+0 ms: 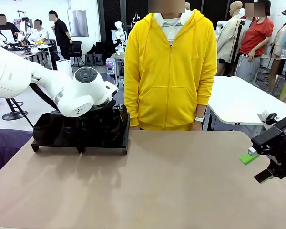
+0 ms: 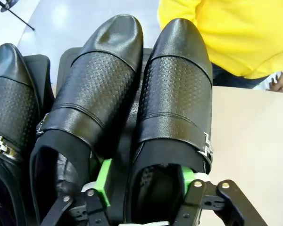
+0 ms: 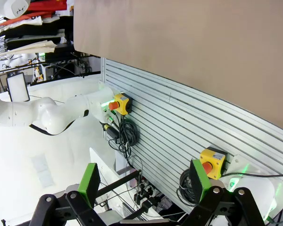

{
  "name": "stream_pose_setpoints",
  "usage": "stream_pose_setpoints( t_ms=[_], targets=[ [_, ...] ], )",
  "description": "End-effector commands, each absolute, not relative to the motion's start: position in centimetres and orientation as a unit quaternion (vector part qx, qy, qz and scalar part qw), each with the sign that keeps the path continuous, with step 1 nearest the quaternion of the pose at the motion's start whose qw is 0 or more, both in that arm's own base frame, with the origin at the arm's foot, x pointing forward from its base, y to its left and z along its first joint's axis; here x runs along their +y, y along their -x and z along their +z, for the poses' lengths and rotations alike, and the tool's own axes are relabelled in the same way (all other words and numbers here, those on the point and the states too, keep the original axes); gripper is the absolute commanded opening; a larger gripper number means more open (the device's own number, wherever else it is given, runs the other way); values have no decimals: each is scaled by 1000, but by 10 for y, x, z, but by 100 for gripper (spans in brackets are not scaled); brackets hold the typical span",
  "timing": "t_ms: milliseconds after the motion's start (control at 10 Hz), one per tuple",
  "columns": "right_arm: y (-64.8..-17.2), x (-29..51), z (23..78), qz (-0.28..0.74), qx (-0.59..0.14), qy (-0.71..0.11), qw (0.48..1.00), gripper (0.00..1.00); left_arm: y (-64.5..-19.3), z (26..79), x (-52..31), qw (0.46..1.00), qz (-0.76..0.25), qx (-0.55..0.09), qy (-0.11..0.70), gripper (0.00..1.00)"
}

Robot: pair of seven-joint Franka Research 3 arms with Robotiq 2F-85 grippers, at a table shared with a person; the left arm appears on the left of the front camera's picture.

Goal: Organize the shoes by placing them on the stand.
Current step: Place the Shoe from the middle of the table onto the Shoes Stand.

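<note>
The left gripper point(image 2: 144, 188) straddles the heel wall of the rightmost shoe point(image 2: 177, 99) on the stand point(image 1: 105, 143), jaws well apart and opening, one pad inside the opening, one outside. It does not grip the shoe. Three shoes show in the left wrist view, side by side. The right gripper point(image 3: 144, 181) hangs open off the table point(image 1: 181, 186). Judgement: placement nearly complete.
</note>
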State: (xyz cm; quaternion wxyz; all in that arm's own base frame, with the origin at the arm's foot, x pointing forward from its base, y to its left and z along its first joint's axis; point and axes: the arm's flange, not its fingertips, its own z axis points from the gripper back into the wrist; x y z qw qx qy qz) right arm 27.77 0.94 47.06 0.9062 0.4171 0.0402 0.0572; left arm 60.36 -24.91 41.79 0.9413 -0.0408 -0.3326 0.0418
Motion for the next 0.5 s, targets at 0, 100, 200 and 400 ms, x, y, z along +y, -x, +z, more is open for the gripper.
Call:
stream_pose_setpoints(
  t_ms=[0, 100, 200, 400],
  targets=[
    [-279, 9, 470, 68, 36, -426, 901, 100, -599, 433, -244, 950, 29, -308, 39, 100],
    [-279, 9, 470, 68, 36, -426, 901, 100, -585, 448, -249, 957, 14, -286, 32, 100],
    [-279, 9, 470, 68, 36, -426, 901, 100, -572, 465, -254, 957, -2, -290, 29, 100],
    [-279, 9, 470, 68, 36, -426, 901, 100, -547, 502, -256, 952, -17, -305, 25, 100]
  ],
)
